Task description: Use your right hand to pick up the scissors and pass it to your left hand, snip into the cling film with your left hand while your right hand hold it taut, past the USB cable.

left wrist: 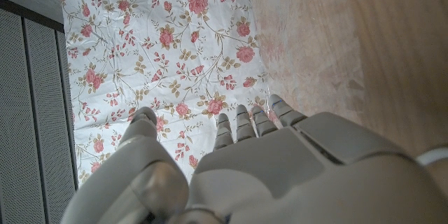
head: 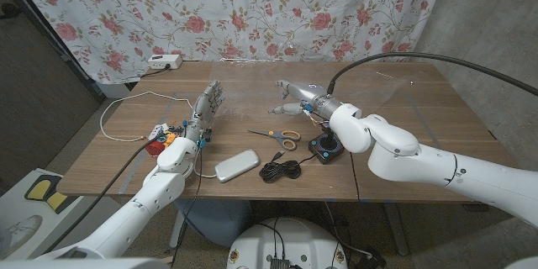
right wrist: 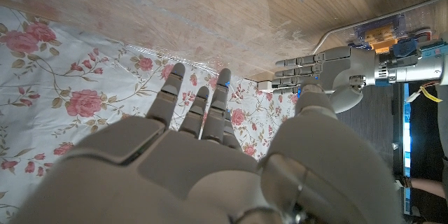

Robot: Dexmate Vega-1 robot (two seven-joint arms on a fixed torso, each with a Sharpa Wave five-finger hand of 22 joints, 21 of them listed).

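While the worktop (head: 403, 109) carries everything for the job, nothing on it is held yet, so I judge the task at its very start. Taking the scissors (head: 277, 136) as landmark: they lie untouched near the worktop's middle, orange handles toward the robot's right. Beyond them a faint sheet of cling film (head: 244, 92) seems to lie on the wood, hard to make out. Just to their right and slightly beyond hovers the right hand (head: 296, 94), fingers spread and grasping nothing, probably poised to come down on them. Well to their left stands the left hand (head: 204, 109), upright, fingers apart, released, likely waiting for the handover. Nearer the robot than the scissors lie a silver case (head: 236, 166) and the coiled black USB cable (head: 282, 169); a small black joystick (head: 325, 145) sits just right of the handles and could crowd the grasp. Far left sit a red-and-blue toy (head: 160, 139) and a white cord (head: 126, 105)
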